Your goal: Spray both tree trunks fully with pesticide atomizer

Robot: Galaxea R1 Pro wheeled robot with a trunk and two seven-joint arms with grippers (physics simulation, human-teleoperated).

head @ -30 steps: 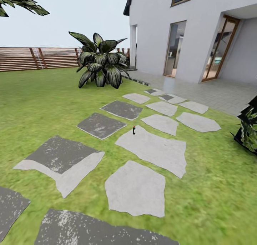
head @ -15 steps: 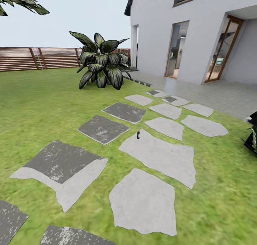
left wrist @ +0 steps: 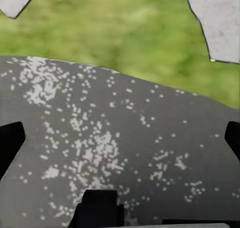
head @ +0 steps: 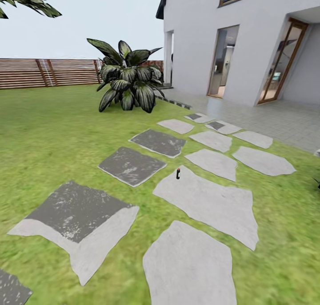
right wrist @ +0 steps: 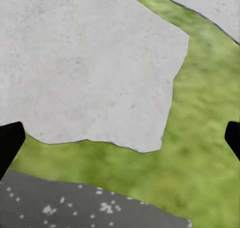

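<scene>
Head view: pesticide atomizer [head: 178, 174] upright on pale stepping stone's [head: 209, 202] far tip, 12 o'clock ahead, well away | neither arm clearly nearer | both grippers' fingertips spread at wrist-view edges, empty

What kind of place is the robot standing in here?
It looks like a home garden. There is a green lawn with grey stepping stones, a white house with glass doors, and a brown slatted wooden fence at the back. A tiny black bottle stands on one stone.

Bright even daylight, no hard shadows, wrist views blurry, soft edges
</scene>
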